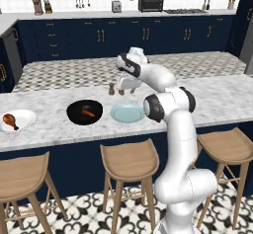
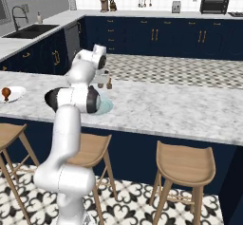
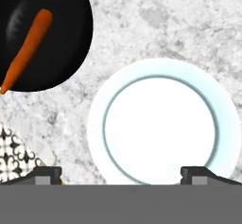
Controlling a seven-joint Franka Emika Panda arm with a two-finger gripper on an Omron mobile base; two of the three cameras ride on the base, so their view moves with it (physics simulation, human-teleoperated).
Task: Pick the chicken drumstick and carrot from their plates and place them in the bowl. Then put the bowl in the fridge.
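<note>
Orange carrot (image 3: 27,48) in black bowl (image 3: 71,10)

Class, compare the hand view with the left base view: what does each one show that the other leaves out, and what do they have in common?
Hand view alone: the open gripper's dark finger tips, spread wide with nothing between them, seen from straight above the plate.

Left base view alone: the chicken drumstick lying on the white plate, three wooden stools and the navy cabinets.

Both: the carrot lying inside the black bowl, the bare pale blue plate next to it, and the marble counter.
</note>
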